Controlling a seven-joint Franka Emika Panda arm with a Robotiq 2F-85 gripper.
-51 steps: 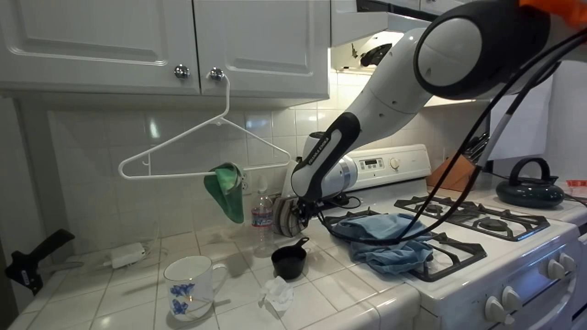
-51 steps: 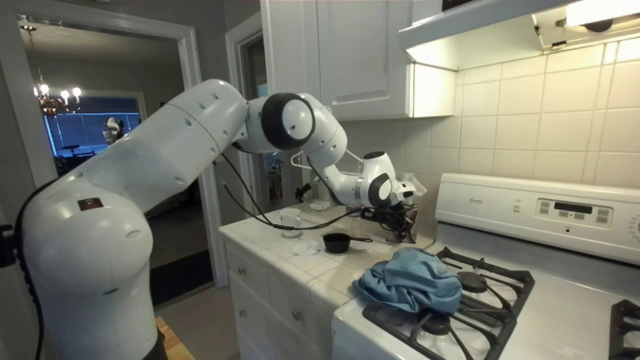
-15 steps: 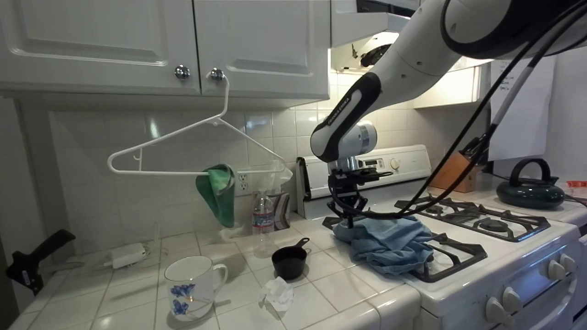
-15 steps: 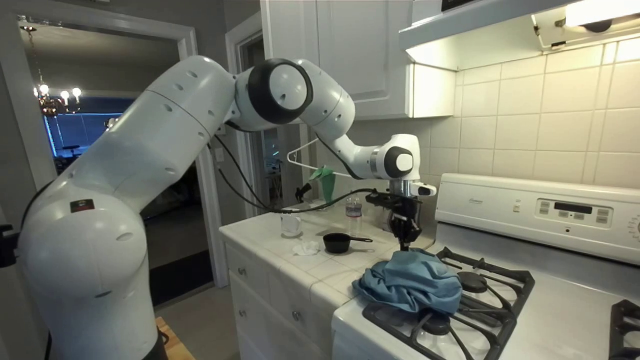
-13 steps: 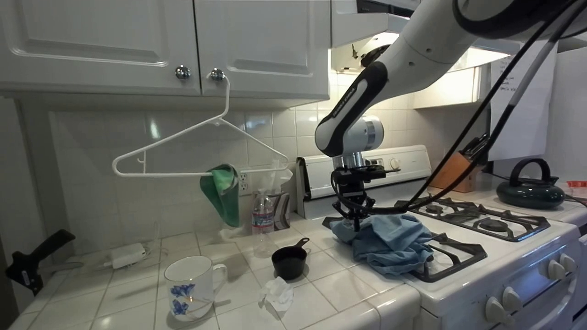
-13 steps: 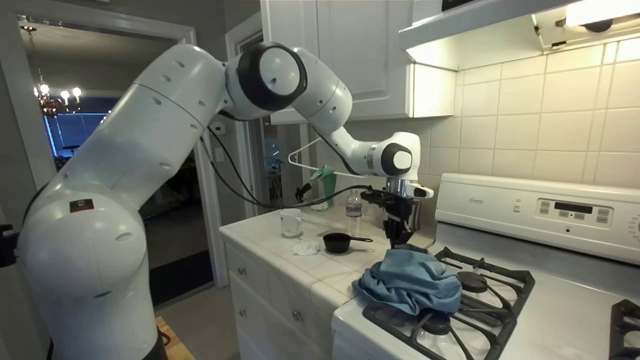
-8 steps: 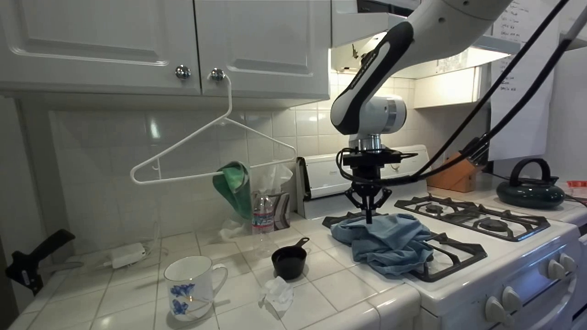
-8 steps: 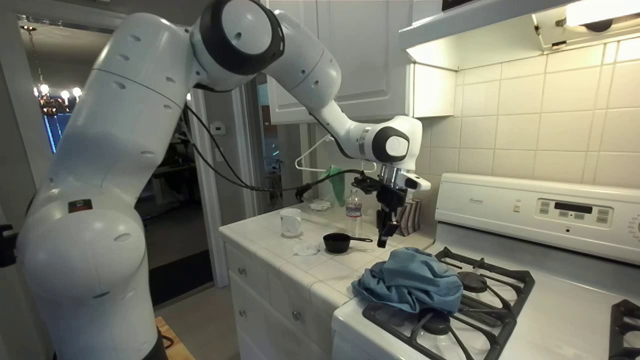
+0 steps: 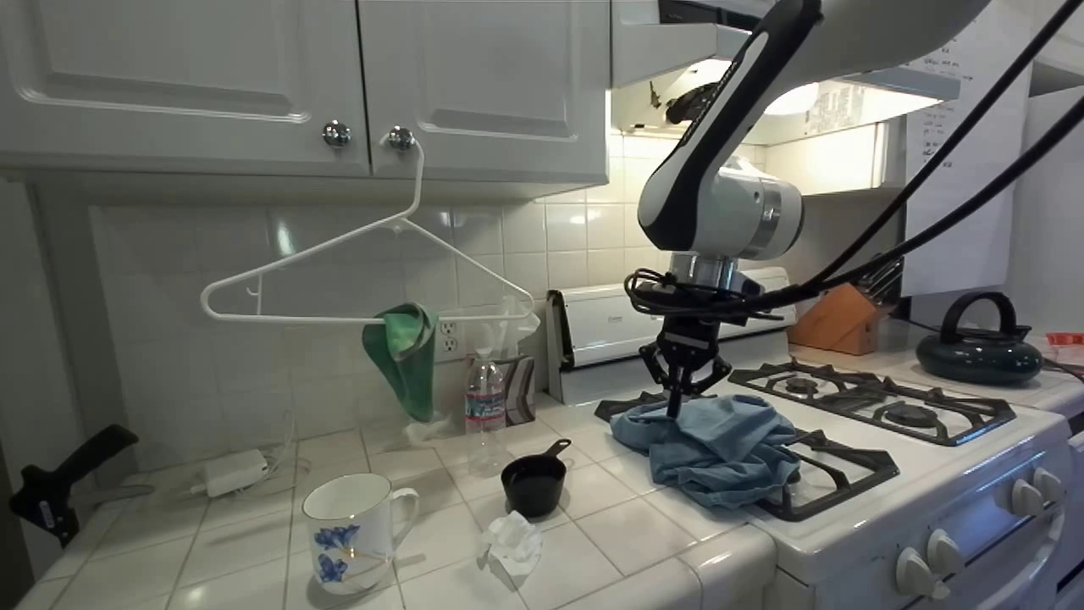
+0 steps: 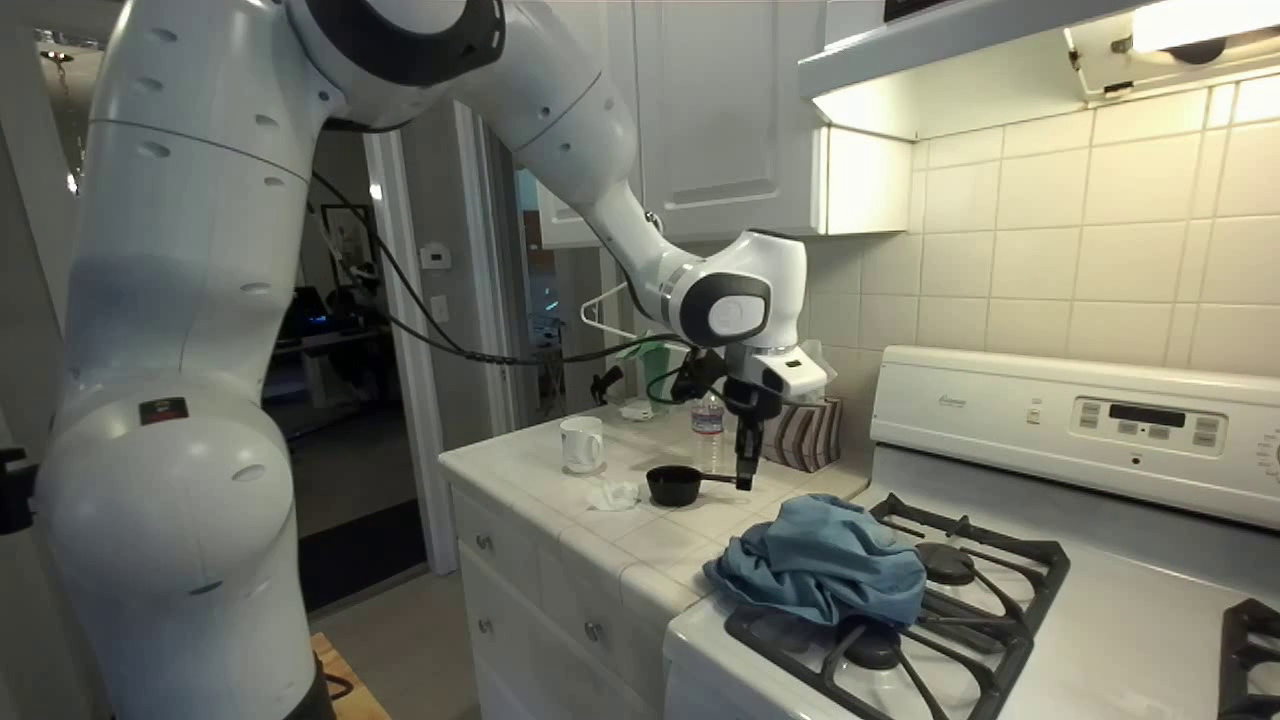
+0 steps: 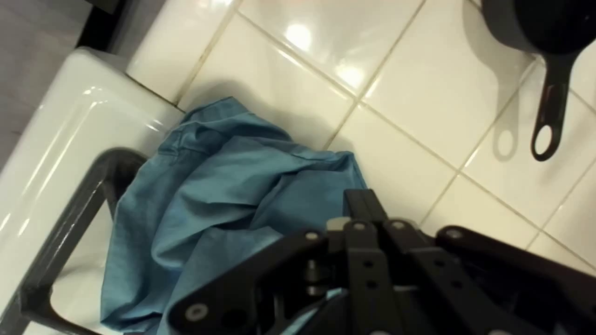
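My gripper [image 9: 674,405] points down with its two black fingers together and nothing between them. It hovers near the crumpled blue cloth [image 9: 720,449], which lies over the stove's front corner and burner. In an exterior view the fingertips [image 10: 744,482] are above the counter, beside the cloth [image 10: 820,565] and close to the handle end of a small black pan [image 10: 674,486]. In the wrist view the shut fingertips [image 11: 364,204] overlap the edge of the cloth [image 11: 223,186]; the pan [image 11: 556,93] is at upper right.
A white hanger [image 9: 288,320] with a green cloth [image 9: 405,364] hangs from a cabinet knob. A flowered mug [image 9: 349,534], crumpled tissue [image 9: 515,542], plastic bottle [image 9: 484,415] and striped tissue box [image 10: 805,440] stand on the tiled counter. A kettle [image 9: 978,352] and knife block [image 9: 838,322] are beyond the stove.
My gripper has moved from the tissue box to over the blue cloth, turned downward and risen. The hanger swings slightly. The blue cloth lies almost unchanged.
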